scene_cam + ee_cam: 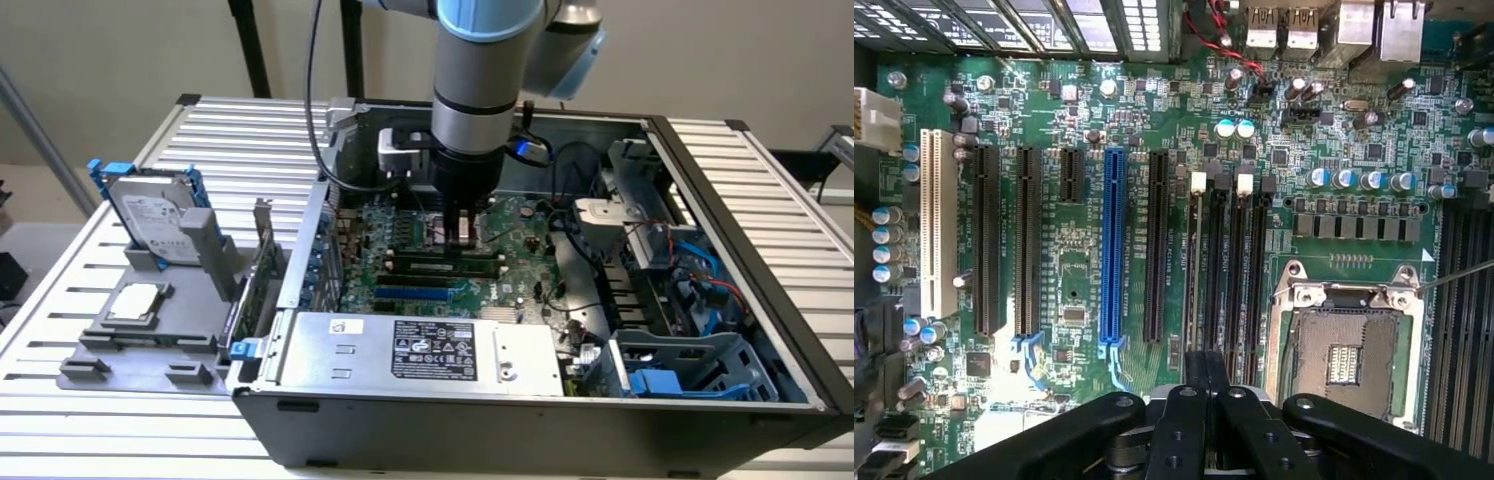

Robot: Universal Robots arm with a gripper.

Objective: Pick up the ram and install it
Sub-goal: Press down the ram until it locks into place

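The ram [434, 266] apparently sits slotted, just beside the closed pincer [461, 232].

Even, soft light from above fills the scene, with pale glare on the ribbed table [747, 190]. Shadow pools deep inside the computer case [534, 425]. In the wrist view the green board [1084, 260] is bright and crisp, while the near black gripper [1204, 385] looks slightly soft.

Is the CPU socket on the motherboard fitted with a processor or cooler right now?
No, the CPU socket sits bare in its metal frame, with nothing mounted over it, beside the shut gripper.
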